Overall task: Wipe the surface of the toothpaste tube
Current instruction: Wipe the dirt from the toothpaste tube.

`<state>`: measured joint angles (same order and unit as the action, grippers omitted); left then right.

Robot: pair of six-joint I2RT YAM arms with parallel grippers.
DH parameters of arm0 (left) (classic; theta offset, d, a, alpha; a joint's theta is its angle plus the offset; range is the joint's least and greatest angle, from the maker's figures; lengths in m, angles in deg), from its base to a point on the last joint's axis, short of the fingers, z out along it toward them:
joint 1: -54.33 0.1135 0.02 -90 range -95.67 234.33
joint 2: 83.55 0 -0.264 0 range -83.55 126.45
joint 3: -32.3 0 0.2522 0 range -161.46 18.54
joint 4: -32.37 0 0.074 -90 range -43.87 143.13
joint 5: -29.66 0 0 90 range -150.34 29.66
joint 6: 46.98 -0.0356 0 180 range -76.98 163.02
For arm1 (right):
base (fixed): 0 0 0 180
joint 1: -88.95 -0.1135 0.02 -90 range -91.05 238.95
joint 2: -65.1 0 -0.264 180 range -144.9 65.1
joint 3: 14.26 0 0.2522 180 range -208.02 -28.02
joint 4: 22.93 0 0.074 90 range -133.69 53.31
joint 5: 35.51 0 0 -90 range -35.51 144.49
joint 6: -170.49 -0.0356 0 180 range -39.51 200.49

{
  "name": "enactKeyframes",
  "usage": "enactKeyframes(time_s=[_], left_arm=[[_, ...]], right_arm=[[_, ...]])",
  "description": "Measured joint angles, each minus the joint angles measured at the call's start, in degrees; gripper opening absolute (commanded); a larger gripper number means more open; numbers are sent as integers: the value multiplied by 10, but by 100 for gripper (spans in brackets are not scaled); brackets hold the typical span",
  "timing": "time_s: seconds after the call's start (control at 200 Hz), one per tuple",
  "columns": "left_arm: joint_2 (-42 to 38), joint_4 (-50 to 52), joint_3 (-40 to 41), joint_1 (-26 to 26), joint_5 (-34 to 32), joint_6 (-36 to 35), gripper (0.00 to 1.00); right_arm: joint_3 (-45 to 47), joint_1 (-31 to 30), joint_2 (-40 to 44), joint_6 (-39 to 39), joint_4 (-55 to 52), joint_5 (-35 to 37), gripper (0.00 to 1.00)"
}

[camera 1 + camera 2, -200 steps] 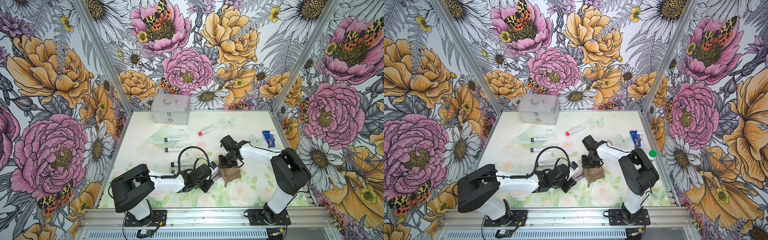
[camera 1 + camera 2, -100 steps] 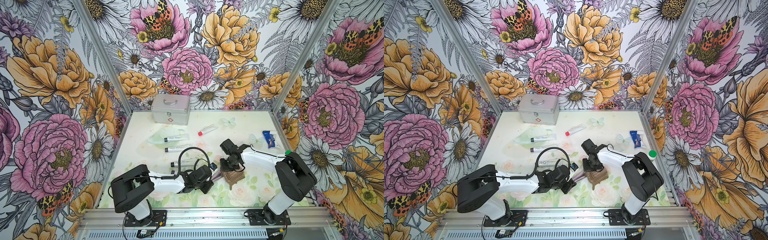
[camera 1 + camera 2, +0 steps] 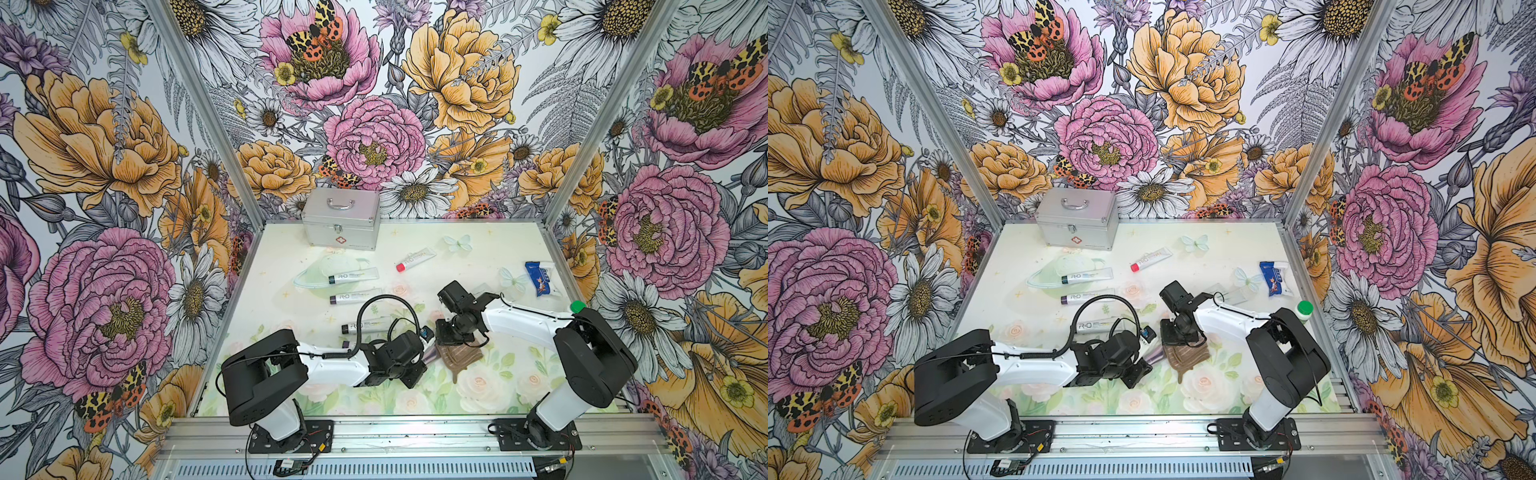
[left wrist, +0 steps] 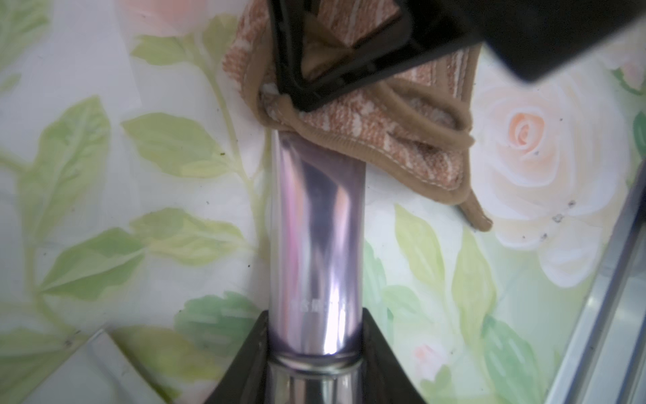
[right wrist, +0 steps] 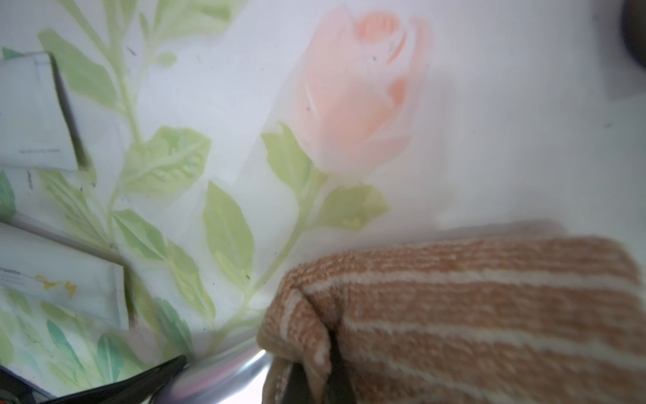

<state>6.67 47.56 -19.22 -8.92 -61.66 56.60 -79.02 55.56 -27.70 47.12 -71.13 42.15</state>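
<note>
The toothpaste tube is a shiny lilac tube, and my left gripper is shut on it near its shoulder. In both top views the tube points from the left gripper towards the right arm. My right gripper is shut on a brown striped cloth. The cloth lies over the tube's far end and hides it.
Further back lie three white tubes, a red-capped tube and a pale face mask. A silver case stands at the back. A blue packet and a green-capped bottle are at the right.
The right arm has swung a little and the cloth has slid slightly towards the front over the tube's end. The left arm and the tube have stayed put.
</note>
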Motion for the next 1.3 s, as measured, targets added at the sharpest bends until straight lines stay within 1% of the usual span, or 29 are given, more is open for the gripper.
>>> enactKeyframes(time_s=[0.15, 0.32, 0.51, 0.646, 0.756, 1.016, 1.156, 1.296], left_arm=[[-2, -1, 1, 0, 0, 0, 30], [-2, -2, 1, 0, 0, 0, 30], [-2, 0, 1, 0, 0, 0, 30], [-1, 1, 1, 0, 0, -1, 30], [-1, 3, 1, 0, 0, -4, 30], [-1, 4, 1, 0, 0, -5, 30], [-5, 5, 1, 0, -2, -5, 30], [-10, 5, 2, 0, -4, -5, 29]], right_arm=[[14, 41, 2, 14, 2, -9, 0], [14, 40, 3, 19, 2, -10, 0], [14, -4, 17, -1, -4, 12, 0], [22, -46, 39, -25, -5, 7, 0], [30, -57, 46, -35, -3, 2, 0], [34, -24, 41, -24, -2, -19, 0], [35, 3, 38, -11, -14, -3, 0], [37, 14, 38, -6, -26, 22, 0]])
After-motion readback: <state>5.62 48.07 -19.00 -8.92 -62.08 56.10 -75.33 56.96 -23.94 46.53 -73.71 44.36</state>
